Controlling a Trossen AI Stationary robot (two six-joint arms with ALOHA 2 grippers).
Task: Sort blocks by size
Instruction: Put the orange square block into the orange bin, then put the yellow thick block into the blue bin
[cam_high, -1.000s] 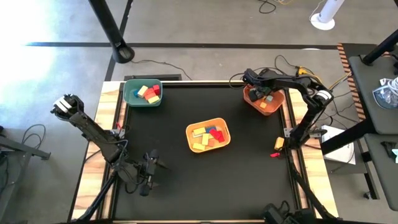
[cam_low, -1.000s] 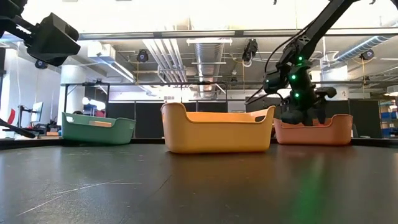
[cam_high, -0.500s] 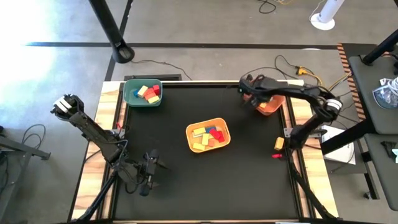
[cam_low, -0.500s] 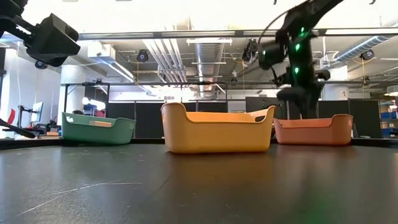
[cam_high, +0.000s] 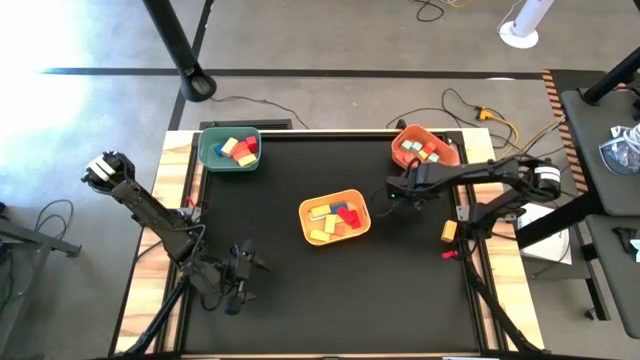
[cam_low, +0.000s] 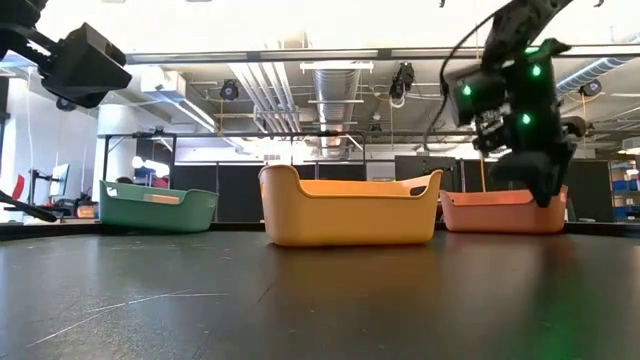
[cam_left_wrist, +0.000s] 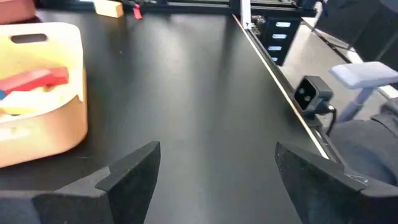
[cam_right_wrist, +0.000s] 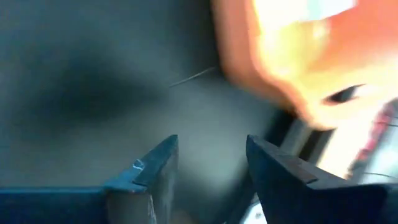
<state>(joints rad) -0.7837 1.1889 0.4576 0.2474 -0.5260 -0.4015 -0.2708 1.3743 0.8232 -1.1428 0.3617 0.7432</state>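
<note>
Three bins on the black table (cam_high: 280, 280), one for each size. Green bin (cam_high: 229, 151) at the far left corner, with a few blocks (cam_high: 240, 147) inside. Yellow bin (cam_high: 334, 217) in the middle, full of mixed blocks (cam_high: 333, 216), so likely the pile to sort from. Orange bin (cam_high: 424, 150) at the far right corner, with more blocks (cam_high: 422, 150) dropped in.

Right gripper (cam_high: 393, 188) up in the air between the orange bin and the yellow bin, near the yellow one's right side. Fingers a little apart with nothing between them, as the right wrist view shows. Empty because the last block seems already dropped off; probably heading to the middle bin for another.

Left gripper (cam_high: 238, 277) up in the air above the near left of the table, waiting out of the way. Fingers spread wide, nothing held.

Compared with a second ago: right gripper no longer over the orange bin, now swung out toward the middle of the table. Orange bin in full view from above, no longer covered by the arm. Left arm in the same spot. Bins in the same spots too.
</note>
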